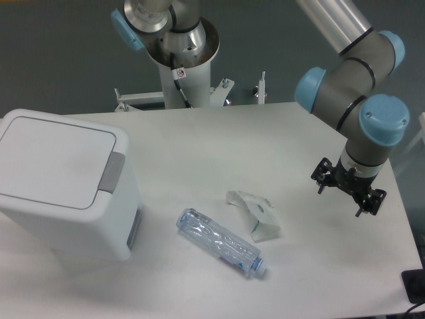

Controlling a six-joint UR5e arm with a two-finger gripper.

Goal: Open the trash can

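Observation:
The trash can [66,199] is a large white boxy bin at the left edge of the table. Its flat white lid [53,159] lies shut, and a grey push-button tab [111,171] sits on the lid's right side. My gripper [348,189] hangs over the right side of the table, far from the bin. Its black fingers [321,178] are spread apart with nothing between them, so it stands open.
A crushed clear plastic bottle [219,242] lies on its side in the middle front of the white table [219,146]. A crumpled white carton [255,216] sits just behind it. The arm's base column [179,60] stands at the back.

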